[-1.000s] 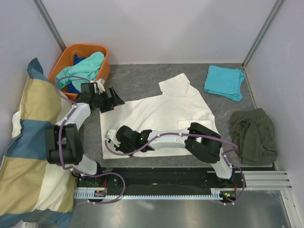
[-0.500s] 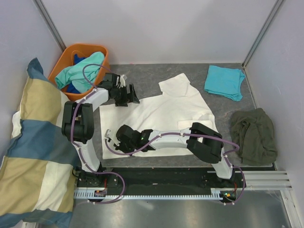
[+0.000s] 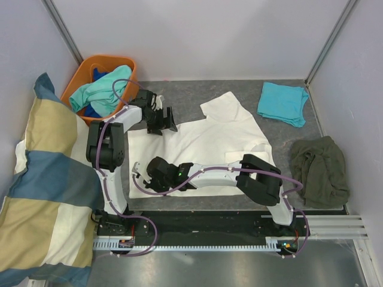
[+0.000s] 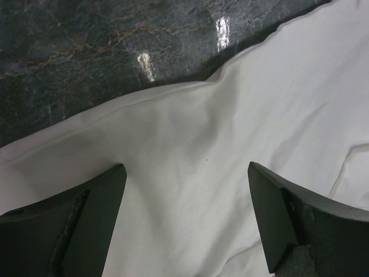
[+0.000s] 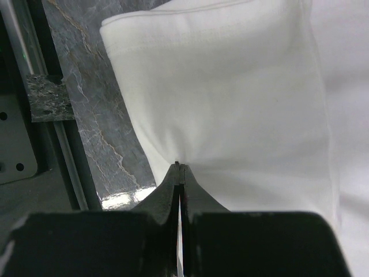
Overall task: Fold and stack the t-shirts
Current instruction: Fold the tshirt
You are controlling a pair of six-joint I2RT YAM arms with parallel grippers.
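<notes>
At the centre of the overhead view, a cream-white t-shirt (image 3: 209,140) lies spread flat on the dark marbled counter (image 3: 179,95). Its long axis runs left to right across the frame, with what looks like the hem at the left end. Both arms reach to that end. The left fingers (image 4: 57,231) are spread wide and empty over the shirt's upper edge, well right of the upper-left corner. In the wrist view, cloth fills the space beneath and between them, with the shirt's edge just beyond. The right fingers (image 5: 164,202) are pressed fully together at the lower-left corner, tips touching a doubled edge of cloth; whether any fabric is pinched between them cannot be made out. The left arm is nearer the free corner, so taking it looks like the next grasp. The right arm lies across the shirt's lower strip and hides it, and no logo or lettering shows. A folded turquoise t-shirt (image 3: 282,103) sits at upper right, well apart.
</notes>
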